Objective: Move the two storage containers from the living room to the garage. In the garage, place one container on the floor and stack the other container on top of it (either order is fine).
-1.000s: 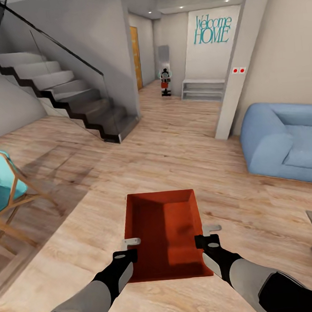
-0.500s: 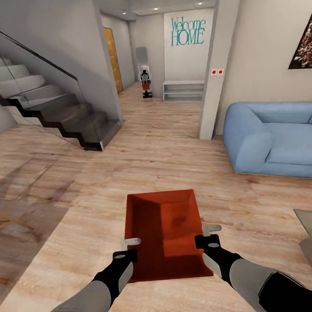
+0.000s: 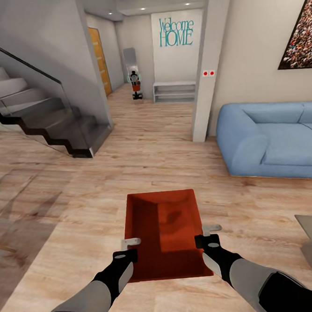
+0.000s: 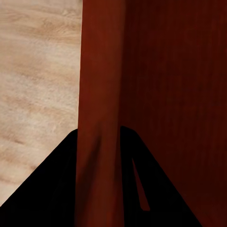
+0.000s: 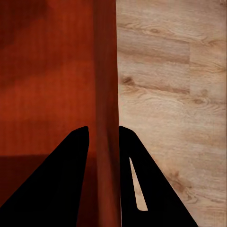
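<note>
Underfoot, the living room's light wood-plank floor (image 3: 173, 140) runs toward a hallway at twelve o'clock. A grey staircase (image 3: 45, 122) with a glass rail climbs at ten o'clock, and a blue sofa (image 3: 272, 140) sits at two o'clock beside a white pillar (image 3: 207, 63) bearing two small red dots. On the far wall, teal lettering (image 3: 176, 31) reads "Welcome HOME" above a low white shelf (image 3: 174, 91). A framed picture (image 3: 301, 36) hangs over the sofa.

One orange-red storage container (image 3: 164, 232), open-topped, is carried level at six o'clock, held off the floor between both arms. The forearms reach forward at an angle toward each other, wrists turned inward. The left gripper (image 3: 129, 248) has its fingers (image 4: 61, 189) pinched over the container's left wall; the right gripper (image 3: 207, 235) has its fingers (image 5: 66, 184) pinched over the right wall.
</note>
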`<state>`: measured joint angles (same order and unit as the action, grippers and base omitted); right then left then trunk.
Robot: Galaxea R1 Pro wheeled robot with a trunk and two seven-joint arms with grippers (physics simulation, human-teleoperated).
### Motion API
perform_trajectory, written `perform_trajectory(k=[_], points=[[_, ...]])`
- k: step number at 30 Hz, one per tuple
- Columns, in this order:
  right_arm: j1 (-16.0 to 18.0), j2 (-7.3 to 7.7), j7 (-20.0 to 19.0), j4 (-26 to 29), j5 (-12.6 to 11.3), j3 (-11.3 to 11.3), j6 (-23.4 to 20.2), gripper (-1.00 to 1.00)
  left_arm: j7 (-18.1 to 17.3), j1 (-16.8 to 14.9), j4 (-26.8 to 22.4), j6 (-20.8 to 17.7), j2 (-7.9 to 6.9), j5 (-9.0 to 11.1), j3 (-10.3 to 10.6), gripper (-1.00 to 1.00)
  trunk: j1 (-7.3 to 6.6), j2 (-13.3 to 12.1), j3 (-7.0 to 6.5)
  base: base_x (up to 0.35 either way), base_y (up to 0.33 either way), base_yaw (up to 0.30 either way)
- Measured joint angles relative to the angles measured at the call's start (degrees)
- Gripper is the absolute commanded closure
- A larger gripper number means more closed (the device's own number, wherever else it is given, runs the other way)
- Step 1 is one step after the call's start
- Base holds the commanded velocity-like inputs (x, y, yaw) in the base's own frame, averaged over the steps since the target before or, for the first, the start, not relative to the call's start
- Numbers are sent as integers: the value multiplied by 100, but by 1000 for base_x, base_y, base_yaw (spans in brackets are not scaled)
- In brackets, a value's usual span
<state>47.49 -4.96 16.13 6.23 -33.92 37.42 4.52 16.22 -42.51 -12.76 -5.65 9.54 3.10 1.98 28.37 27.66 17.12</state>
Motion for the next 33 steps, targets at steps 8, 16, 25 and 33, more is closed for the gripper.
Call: perform_trajectory(k=[8,16,25,33], points=[[0,3,-4,0,0,-1,0,100,5,0,0,0,3,0,0,100,0,0,0,321,90,0],[-1,3,-4,0,0,-2,0,100,5,0,0,-1,3,0,1,100,0,0,0,320,90,0],[0,0,-4,-4,1,-3,0,100,2,0,0,-6,1,-1,1,100,0,0,0,320,90,0],[0,3,-3,1,0,0,-1,100,5,0,0,0,3,0,0,100,0,0,0,321,90,0]])
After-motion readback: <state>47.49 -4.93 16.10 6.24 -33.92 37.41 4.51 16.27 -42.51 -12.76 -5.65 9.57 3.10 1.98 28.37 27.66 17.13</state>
